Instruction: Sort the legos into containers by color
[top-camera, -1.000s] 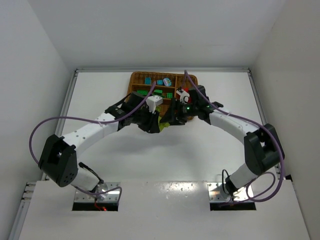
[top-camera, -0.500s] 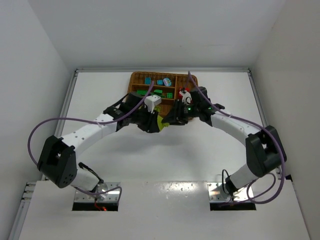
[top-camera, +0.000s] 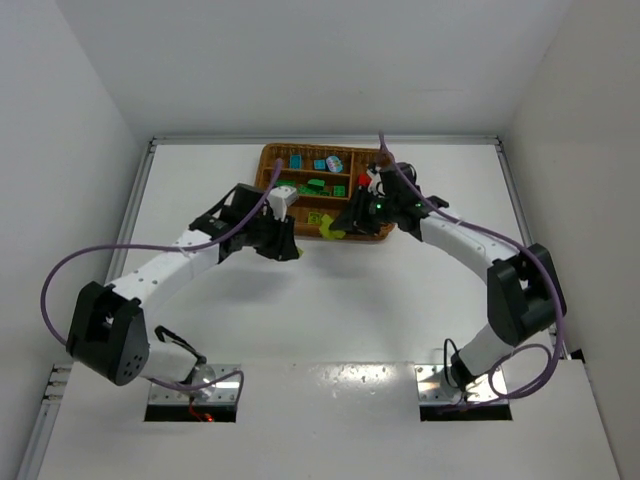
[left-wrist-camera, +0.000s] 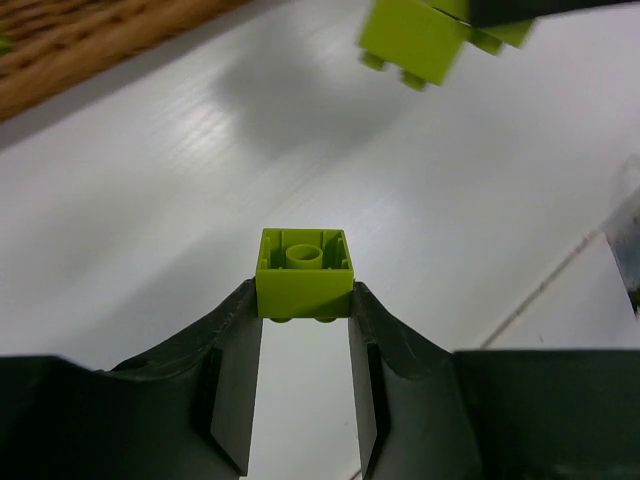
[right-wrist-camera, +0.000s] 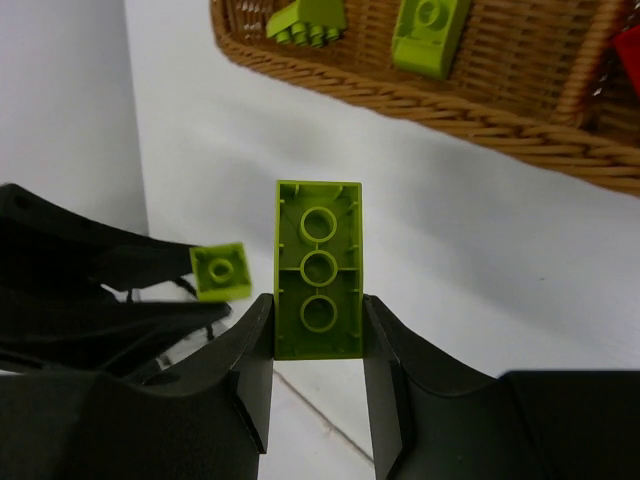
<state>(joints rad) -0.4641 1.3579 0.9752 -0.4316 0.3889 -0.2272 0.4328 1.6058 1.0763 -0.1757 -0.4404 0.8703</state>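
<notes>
My left gripper (left-wrist-camera: 305, 300) is shut on a small square lime-yellow lego (left-wrist-camera: 305, 272), held above the white table. My right gripper (right-wrist-camera: 318, 322) is shut on a longer lime-yellow lego (right-wrist-camera: 318, 270), underside towards the camera. That long lego (top-camera: 328, 229) hangs just off the near edge of the wicker tray (top-camera: 270, 160). The left gripper (top-camera: 288, 250) is a little to its left. The tray's containers hold blue legos (top-camera: 320, 163), green legos (top-camera: 315, 185) and lime ones (right-wrist-camera: 430, 35). A red lego (top-camera: 363, 180) shows beside the right wrist.
The tray's woven near wall (right-wrist-camera: 480, 110) runs directly ahead of the right gripper. The two grippers are close together, and the left one's fingers (right-wrist-camera: 90, 290) show in the right wrist view. White walls enclose the table on three sides.
The right gripper has shut on the long lime lego and carried it up towards the tray. The left gripper, still holding its small lime lego, has drawn back to the left.
</notes>
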